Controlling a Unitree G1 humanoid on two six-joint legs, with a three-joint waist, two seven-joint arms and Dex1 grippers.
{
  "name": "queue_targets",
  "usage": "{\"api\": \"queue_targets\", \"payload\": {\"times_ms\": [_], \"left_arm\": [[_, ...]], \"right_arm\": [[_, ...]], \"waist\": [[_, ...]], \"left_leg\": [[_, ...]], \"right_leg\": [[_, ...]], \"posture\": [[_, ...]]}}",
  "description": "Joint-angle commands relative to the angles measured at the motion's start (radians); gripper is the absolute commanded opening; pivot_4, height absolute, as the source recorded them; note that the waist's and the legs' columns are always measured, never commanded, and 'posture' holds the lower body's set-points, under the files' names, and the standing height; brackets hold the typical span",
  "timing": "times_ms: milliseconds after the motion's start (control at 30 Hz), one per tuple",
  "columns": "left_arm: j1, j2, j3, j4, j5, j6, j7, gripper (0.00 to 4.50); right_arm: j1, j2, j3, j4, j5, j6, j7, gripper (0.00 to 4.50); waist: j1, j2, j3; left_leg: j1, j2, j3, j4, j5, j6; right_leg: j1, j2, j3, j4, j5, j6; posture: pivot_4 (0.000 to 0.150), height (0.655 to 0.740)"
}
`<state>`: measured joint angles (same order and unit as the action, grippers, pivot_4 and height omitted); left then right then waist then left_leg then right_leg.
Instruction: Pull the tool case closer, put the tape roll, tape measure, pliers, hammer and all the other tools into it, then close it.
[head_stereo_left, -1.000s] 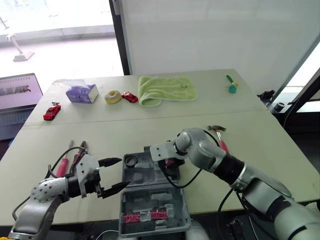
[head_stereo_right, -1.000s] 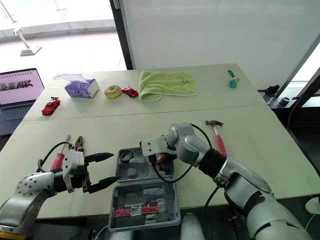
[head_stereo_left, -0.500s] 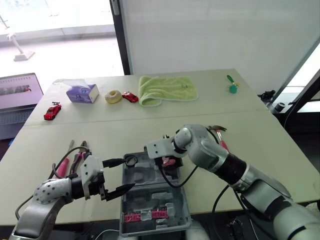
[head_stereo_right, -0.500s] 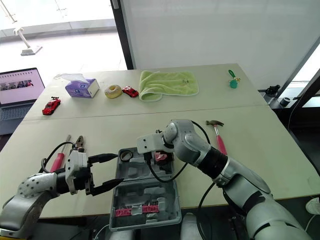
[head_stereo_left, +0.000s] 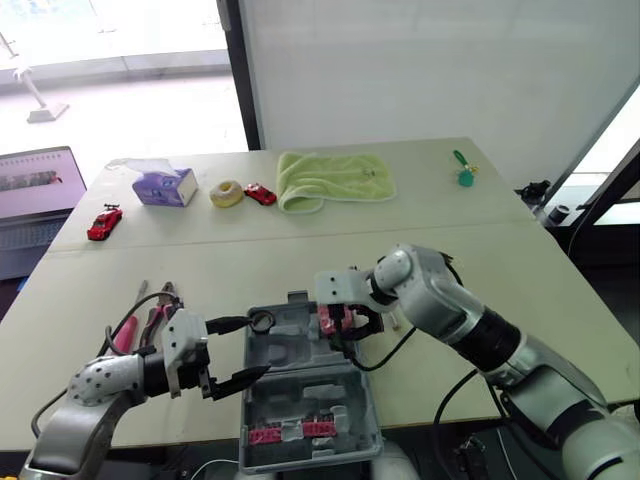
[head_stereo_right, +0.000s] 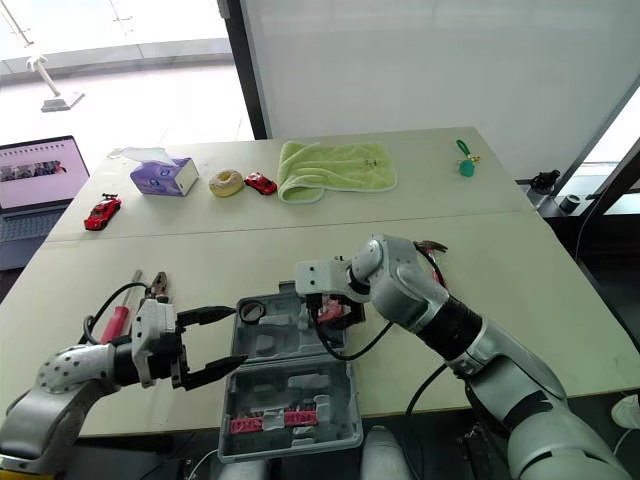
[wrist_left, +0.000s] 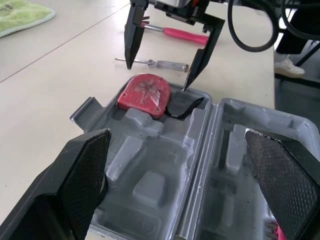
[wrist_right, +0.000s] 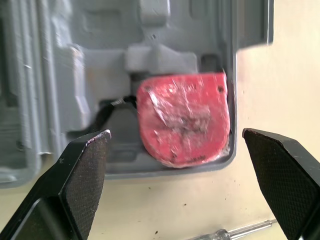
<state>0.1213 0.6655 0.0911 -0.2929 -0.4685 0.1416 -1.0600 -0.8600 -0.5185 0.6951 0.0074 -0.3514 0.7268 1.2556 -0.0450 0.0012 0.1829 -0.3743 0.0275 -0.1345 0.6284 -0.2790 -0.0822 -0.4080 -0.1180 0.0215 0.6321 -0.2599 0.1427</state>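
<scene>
The tool case (head_stereo_left: 305, 385) lies with its lid back at the near edge of the worktop (head_stereo_left: 520, 260), close enough for both arms to work over it. The red tape measure (wrist_right: 183, 119) sits in the tray's corner pocket, its black strap trailing beside it. My right hand (wrist_left: 157, 76) hangs just above it, fingers spread wide to either side and gripping nothing. I judge that step done.

My left hand (head_stereo_left: 255, 346) is spread just as wide and empty, at the case's left edge. I take that as waiting above it.

The head views give the layout: a black ring (head_stereo_left: 262, 321), likely the tape roll, at the tray's far-left corner, the pliers (head_stereo_left: 155, 315) left of my left arm, and the hammer (head_stereo_right: 432, 247) behind my right arm. The wrist views add a thin screwdriver (wrist_left: 155, 63) lying on the worktop just beyond the case.
</scene>
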Motion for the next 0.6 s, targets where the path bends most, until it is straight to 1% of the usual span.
{"api": "queue_targets", "payload": {"times_ms": [33, 133, 367, 400, 467, 533, 567, 600], "left_arm": [[0.003, -0.002, 0.005, -0.009, -0.007, -0.013, -0.003, 4.5], [0.009, -0.002, 0.008, -0.01, -0.007, -0.015, -0.004, 4.5], [0.024, 0.001, 0.015, -0.011, -0.006, -0.022, -0.005, 4.5], [0.025, 0.002, 0.015, -0.012, -0.006, -0.022, -0.006, 4.5], [0.028, 0.002, 0.016, -0.014, -0.007, -0.023, -0.005, 4.5], [0.029, 0.001, 0.014, -0.014, -0.005, -0.024, -0.005, 4.5], [0.029, 0.0, 0.012, -0.014, -0.004, -0.025, -0.004, 4.5], [0.03, -0.001, 0.012, -0.014, -0.004, -0.025, -0.004, 4.5]], "right_arm": [[-0.017, 0.013, -0.018, 0.019, 0.012, -0.047, -0.016, 4.47], [-0.024, 0.026, -0.022, 0.034, 0.023, -0.06, -0.016, 4.47], [-0.02, 0.067, -0.091, 0.001, 0.091, -0.001, -0.031, 4.47], [-0.012, 0.072, -0.106, -0.007, 0.1, 0.006, -0.045, 4.22], [0.008, 0.068, -0.125, -0.022, 0.112, 0.011, -0.067, 3.56], [0.028, 0.067, -0.152, -0.028, 0.124, 0.033, -0.1, 2.67], [0.044, 0.059, -0.17, -0.04, 0.132, 0.032, -0.113, 2.03], [0.062, 0.054, -0.191, -0.056, 0.145, 0.047, -0.125, 1.58]], "waist": [[0.0, 0.0, 0.0], [0.0, 0.0, 0.0], [0.001, 0.0, 0.0], [0.001, 0.0, 0.0], [0.002, 0.0, 0.0], [0.003, 0.0, 0.0], [0.002, 0.0, 0.0], [0.002, 0.0, 0.0]], "left_leg": [[0.0, 0.0, 0.0, 0.0, 0.0, 0.0], [0.0, 0.0, 0.0, 0.0, 0.0, 0.0], [0.0, 0.0, 0.0, 0.0, 0.0, 0.0], [0.0, 0.0, 0.0, 0.0, 0.0, 0.0], [0.0, 0.0, 0.0, 0.0, 0.0, 0.0], [0.0, 0.0, 0.0, 0.0, 0.0, 0.0], [0.0, 0.0, 0.0, 0.0, 0.0, 0.0], [0.0, 0.0, 0.0, 0.0, 0.0, 0.0]], "right_leg": [[0.0, 0.0, 0.0, 0.0, 0.0, 0.0], [0.0, 0.0, 0.0, 0.0, 0.0, 0.0], [0.0, 0.0, 0.0, 0.0, 0.0, 0.0], [0.0, 0.0, 0.0, 0.0, 0.0, 0.0], [0.0, 0.0, 0.0, 0.0, 0.0, 0.0], [0.0, 0.0, 0.0, 0.0, 0.0, 0.0], [0.0, 0.0, 0.0, 0.0, 0.0, 0.0], [0.0, 0.0, 0.0, 0.0, 0.0, 0.0]], "posture": [[0.15, 0.74], [0.15, 0.74], [0.15, 0.74], [0.15, 0.74], [0.15, 0.74], [0.15, 0.74], [0.15, 0.74], [0.15, 0.74]]}}
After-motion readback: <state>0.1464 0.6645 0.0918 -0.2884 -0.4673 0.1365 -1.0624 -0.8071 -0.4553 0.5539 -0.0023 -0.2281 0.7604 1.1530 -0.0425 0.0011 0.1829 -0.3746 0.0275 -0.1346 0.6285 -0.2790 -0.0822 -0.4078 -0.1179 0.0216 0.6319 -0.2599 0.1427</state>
